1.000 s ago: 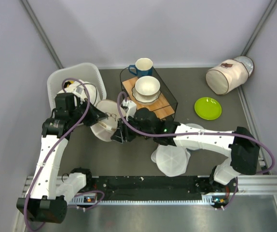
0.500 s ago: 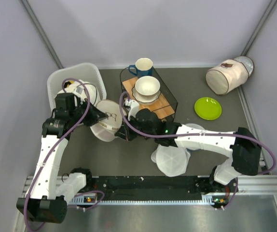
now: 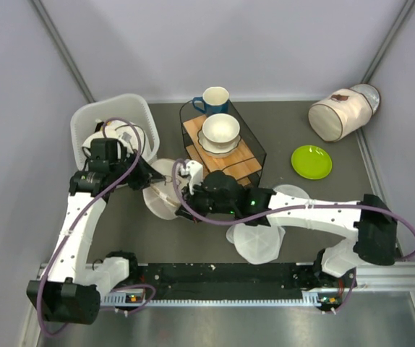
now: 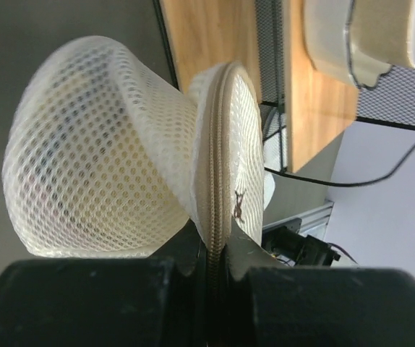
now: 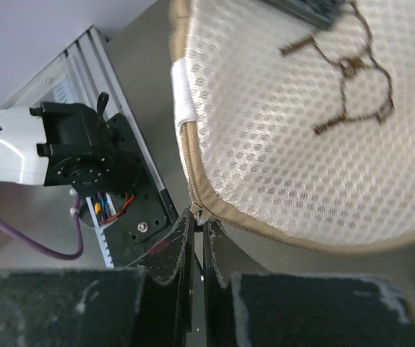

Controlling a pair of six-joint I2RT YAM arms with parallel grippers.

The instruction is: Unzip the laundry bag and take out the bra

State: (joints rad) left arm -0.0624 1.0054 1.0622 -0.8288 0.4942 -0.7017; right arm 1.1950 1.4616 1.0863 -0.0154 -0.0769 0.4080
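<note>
The laundry bag [image 3: 161,201], a round cream mesh pouch with a tan zip round its rim, hangs on edge between both arms left of centre. My left gripper [image 3: 147,181] is shut on the bag's zipped rim; in the left wrist view the zip [image 4: 218,144] runs straight down between the fingers of that gripper [image 4: 217,253]. My right gripper [image 5: 199,231] is shut on the small zip pull [image 5: 203,215] at the bag's lower rim, under the face with the dark eyeglasses mark [image 5: 345,87]. From above, the right gripper [image 3: 180,196] sits against the bag's right side. The bra is hidden.
A white basket [image 3: 92,119] stands behind the left arm. A black wire rack [image 3: 254,141] holds a wooden tray and a cream bowl [image 3: 220,130], with a blue mug [image 3: 215,97] behind. A green plate [image 3: 311,162], a white cylinder bag [image 3: 338,114] and whiter mesh discs [image 3: 257,242] lie to the right.
The right gripper has gone from partly open to shut on the zip pull and shifted toward the near left. The bag has tipped more on edge and dropped slightly.
</note>
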